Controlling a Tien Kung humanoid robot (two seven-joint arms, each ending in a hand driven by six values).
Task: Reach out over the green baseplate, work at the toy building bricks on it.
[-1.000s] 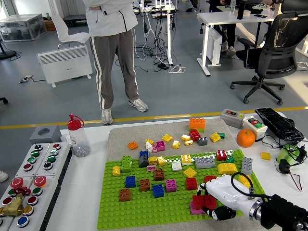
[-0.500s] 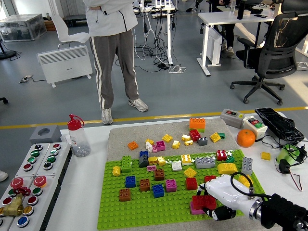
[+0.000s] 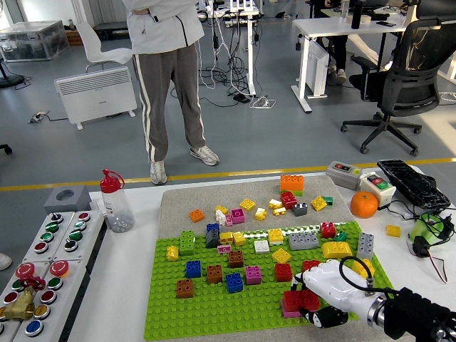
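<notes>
White table (image 3: pixel 128 285) w/ a grey mat (image 3: pixel 214 196) at the far side and the green baseplate (image 3: pixel 242 303) in front of it, near edge toward the robot. A person (image 3: pixel 167 71) stands on the floor beyond the table, arms folded. Button box (image 3: pixel 43 263) at the left edge, clear bottle w/ red cap (image 3: pixel 114 203) beside it. Right robot hand (image 3: pixel 329 291) comes in from the lower right, white fingers curled around a red brick (image 3: pixel 299 299) at the baseplate's near-right area; a pink brick (image 3: pixel 288 311) sits under/next to the red one. Other bricks on the plate: blue (image 3: pixel 234 282), brown (image 3: pixel 185 288), lime stack (image 3: pixel 187 242), grey long (image 3: pixel 303 241), yellow (image 3: pixel 336 249). Loose bricks on the mat, incl. an orange block (image 3: pixel 292 183). Orange fruit (image 3: pixel 364 204) at right.
</notes>
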